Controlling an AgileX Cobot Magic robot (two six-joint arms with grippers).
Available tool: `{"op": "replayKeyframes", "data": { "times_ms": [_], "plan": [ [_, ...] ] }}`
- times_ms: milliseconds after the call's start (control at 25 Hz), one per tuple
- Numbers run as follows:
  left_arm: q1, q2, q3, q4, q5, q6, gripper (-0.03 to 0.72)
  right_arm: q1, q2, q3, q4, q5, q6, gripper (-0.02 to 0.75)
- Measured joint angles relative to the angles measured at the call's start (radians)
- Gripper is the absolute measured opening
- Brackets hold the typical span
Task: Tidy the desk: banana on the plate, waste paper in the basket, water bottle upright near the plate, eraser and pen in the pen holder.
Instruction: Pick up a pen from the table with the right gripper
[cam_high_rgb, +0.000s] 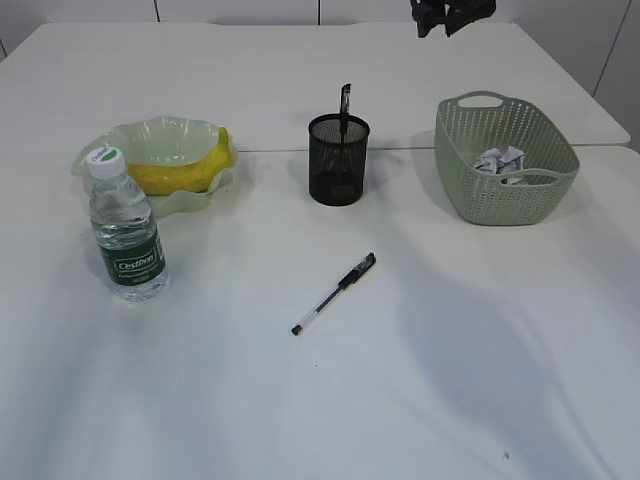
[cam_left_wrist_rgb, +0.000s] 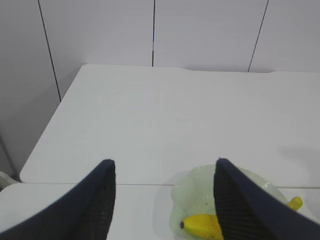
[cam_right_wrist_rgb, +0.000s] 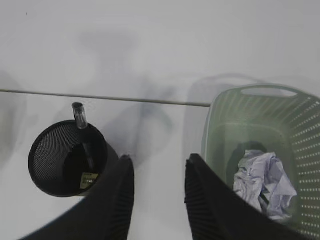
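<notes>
Black-capped clear plastic pen (cam_high_rgb: 335, 293) lies loose mid-desk, nearest the front edge, well apart from black mesh pen holder (cam_high_rgb: 339, 159) | light, stiff, slim, probably rolls; take it across the barrel middle | left gripper (cam_left_wrist_rgb: 162, 200) jaws apart, empty | right gripper (cam_right_wrist_rgb: 157, 197) jaws apart, empty, hovering between holder and green basket (cam_right_wrist_rgb: 260, 150).

Crumpled paper (cam_right_wrist_rgb: 262, 177) in basket (cam_right_wrist_rgb: 250, 112), perhaps

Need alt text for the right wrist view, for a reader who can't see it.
The open, empty right gripper hangs above the white table, between a black mesh pen holder on the left with a pen standing in it and a green basket holding crumpled paper on the right.
</notes>
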Motion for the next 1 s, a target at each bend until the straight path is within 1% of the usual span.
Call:
{"op": "replayKeyframes", "data": {
  "times_ms": [280, 320, 360, 600, 680, 800, 1000],
  "plan": [
    [0.000, 0.000, 0.000, 0.000, 0.000, 0.000, 0.433, 0.002, -0.096, 0.206, 0.045, 0.000, 0.002, 0.265],
    [0.000, 0.000, 0.000, 0.000, 0.000, 0.000, 0.433, 0.004, -0.109, 0.245, 0.047, 0.000, 0.002, 0.265],
    [0.000, 0.000, 0.000, 0.000, 0.000, 0.000, 0.433, 0.006, -0.128, 0.287, 0.047, -0.002, 0.004, 0.282],
    [0.000, 0.000, 0.000, 0.000, 0.000, 0.000, 0.433, 0.012, -0.226, 0.528, 0.052, -0.006, 0.004, 0.265],
    [0.000, 0.000, 0.000, 0.000, 0.000, 0.000, 0.433, 0.020, -0.232, 0.592, 0.073, -0.011, 0.010, 0.265],
    [0.000, 0.000, 0.000, 0.000, 0.002, 0.000, 0.433, 0.030, -0.232, 0.663, 0.115, -0.016, 0.053, 0.265],
    [0.000, 0.000, 0.000, 0.000, 0.010, 0.000, 0.433, 0.033, -0.232, 0.715, 0.131, -0.020, 0.204, 0.265]
  ]
}}
